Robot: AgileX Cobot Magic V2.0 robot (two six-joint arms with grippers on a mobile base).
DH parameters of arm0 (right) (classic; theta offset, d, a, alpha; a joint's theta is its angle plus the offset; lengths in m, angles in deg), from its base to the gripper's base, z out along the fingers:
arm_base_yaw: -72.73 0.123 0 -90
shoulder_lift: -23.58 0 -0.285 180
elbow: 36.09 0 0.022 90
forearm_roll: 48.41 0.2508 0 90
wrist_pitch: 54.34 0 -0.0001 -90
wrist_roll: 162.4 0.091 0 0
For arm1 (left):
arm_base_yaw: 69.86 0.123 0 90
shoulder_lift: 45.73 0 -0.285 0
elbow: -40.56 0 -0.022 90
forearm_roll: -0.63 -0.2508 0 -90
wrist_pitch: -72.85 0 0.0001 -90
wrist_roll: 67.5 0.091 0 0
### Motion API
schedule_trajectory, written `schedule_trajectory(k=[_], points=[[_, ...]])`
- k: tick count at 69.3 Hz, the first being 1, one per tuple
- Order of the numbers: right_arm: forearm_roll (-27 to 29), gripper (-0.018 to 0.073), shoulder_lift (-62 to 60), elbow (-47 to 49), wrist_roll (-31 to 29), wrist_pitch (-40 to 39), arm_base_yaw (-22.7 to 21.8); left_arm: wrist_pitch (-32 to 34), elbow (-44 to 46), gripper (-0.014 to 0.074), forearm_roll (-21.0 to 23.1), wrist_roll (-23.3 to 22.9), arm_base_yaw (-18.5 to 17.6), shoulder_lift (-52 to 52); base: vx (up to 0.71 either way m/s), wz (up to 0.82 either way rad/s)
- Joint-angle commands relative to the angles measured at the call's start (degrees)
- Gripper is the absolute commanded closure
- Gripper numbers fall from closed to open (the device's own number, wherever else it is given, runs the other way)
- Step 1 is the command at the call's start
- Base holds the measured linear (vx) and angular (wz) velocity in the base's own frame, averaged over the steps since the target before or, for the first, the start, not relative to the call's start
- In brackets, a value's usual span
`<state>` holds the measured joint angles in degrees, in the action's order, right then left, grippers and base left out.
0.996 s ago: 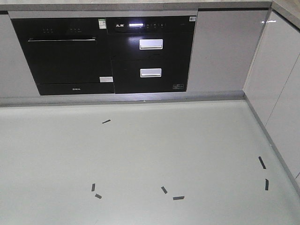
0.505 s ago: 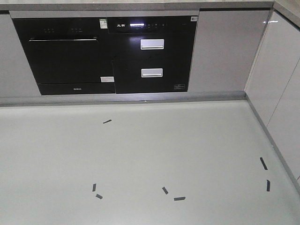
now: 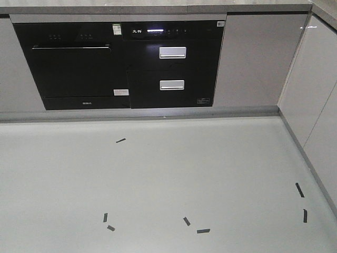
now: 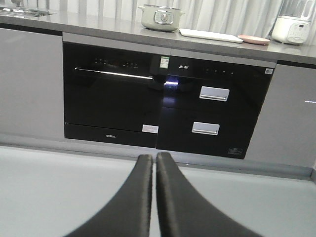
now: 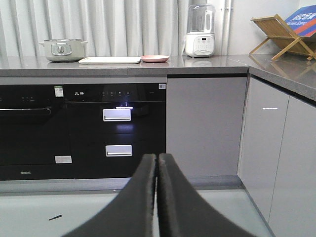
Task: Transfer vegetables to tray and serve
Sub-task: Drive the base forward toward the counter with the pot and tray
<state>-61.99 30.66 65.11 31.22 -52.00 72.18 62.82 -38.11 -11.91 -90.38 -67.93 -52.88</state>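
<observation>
The cream-white tray (image 4: 211, 35) lies flat on the grey countertop, far ahead of both arms, and the right wrist view shows the tray (image 5: 109, 60) too. No vegetables are in view. My left gripper (image 4: 151, 157) is shut with nothing between its fingers, high above the floor and pointing at the black appliances. My right gripper (image 5: 157, 156) is likewise shut and empty, facing the same cabinet front. Neither gripper appears in the front view.
On the counter stand a pale green pot (image 4: 160, 17), a round pink plate (image 4: 254, 39), a white blender (image 5: 199, 32) and a wooden rack (image 5: 281, 29). Black built-in appliances (image 3: 121, 63) fill the cabinet front. White cabinets (image 3: 316, 116) wall the right side. Dark tape marks (image 3: 202, 231) dot the floor.
In the front view the cabinets and floor marks have slid slightly right and down, so the base is moving. Both grippers stay shut.
</observation>
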Motion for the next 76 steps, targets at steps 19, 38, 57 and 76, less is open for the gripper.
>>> schedule_trajectory(k=[19, 38, 57, 76], points=[[-0.7, 0.0561, -0.4, -0.9, -0.2, -4.1, -0.3, 3.8, -1.5, 0.0602, 0.4, -0.5, -0.1, 0.9, 0.12, -0.06], [-0.7, 0.0561, -0.4, -0.9, -0.2, -4.1, -0.3, 3.8, -1.5, 0.0602, 0.4, -0.5, -0.1, 0.9, 0.1, 0.04], [-0.7, 0.0561, -0.4, -0.9, -0.2, -4.1, -0.3, 3.8, -1.5, 0.0602, 0.4, -0.5, -0.1, 0.9, 0.1, 0.09], [-0.7, 0.0561, -0.4, -0.9, -0.2, -4.1, -0.3, 3.8, -1.5, 0.0602, 0.4, -0.5, -0.1, 0.9, 0.12, -0.01]])
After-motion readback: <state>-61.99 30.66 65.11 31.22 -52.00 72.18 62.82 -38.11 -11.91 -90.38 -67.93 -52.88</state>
